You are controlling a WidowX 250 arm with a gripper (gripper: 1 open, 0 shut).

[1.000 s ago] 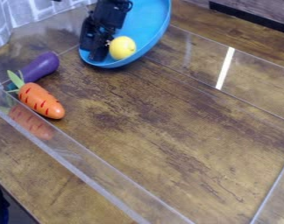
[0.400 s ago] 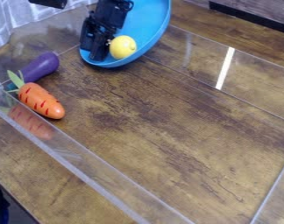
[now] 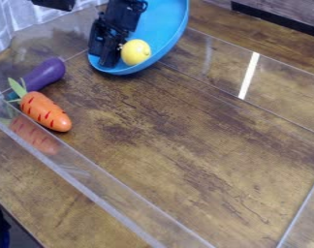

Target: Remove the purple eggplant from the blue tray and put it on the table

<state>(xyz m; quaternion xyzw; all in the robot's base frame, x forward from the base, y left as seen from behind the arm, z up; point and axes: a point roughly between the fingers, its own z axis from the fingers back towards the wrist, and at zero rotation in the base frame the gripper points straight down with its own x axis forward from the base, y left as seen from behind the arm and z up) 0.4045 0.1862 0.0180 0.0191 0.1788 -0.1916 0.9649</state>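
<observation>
Hovering over the blue tray (image 3: 167,29), my gripper (image 3: 106,46) sits exactly where it was a second ago, and nothing in the scene has shifted. My jaws are close together with nothing between them. The purple eggplant (image 3: 45,72) already lies on the table (image 3: 186,136), well apart from the tray and just beside the carrot (image 3: 45,110), so I judge the job done. Only the lemon (image 3: 135,52) is left in the tray. My fingertips are a dark blur, my arm is cut off at the top edge, and I hide part of the tray floor.
</observation>
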